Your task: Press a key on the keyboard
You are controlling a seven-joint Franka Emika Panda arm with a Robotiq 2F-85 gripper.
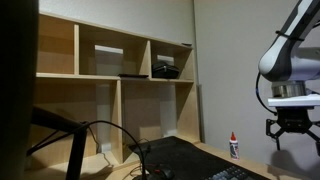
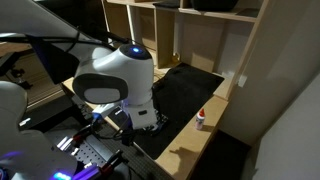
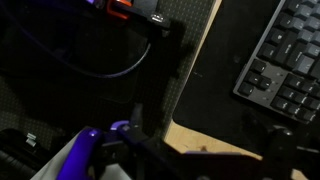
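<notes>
Step in hand: by my judgement you are on the approach; no key is touched yet, so the press itself is not yet done

Jaws: they stand well apart and hold nothing; in the wrist view the two dark fingers (image 3: 278, 148) come in at the bottom edge with bare wood between them

Keyboard: the low, flat black keyboard with rows of small dark keys (image 3: 285, 55) lies on the black mat on the pale wooden bench (image 3: 215, 125); in the wrist view it fills the upper right corner, ahead of the jaws and off to one side, well apart from them; in an exterior view the keyboard (image 1: 238, 174) shows at the bottom edge, lower than the jaws and not under them

Doing it well: carry the jaws across until one fingertip stands over a key inside the rows, not over the rim; you might close the jaws first so that one narrow tip meets a single key; come straight down slowly, stop at the first give, then lift straight off

Watch for: the small white bottle with a red cap (image 1: 234, 146) stands upright near the keyboard; keep the wrist clear of it as you cross
</notes>
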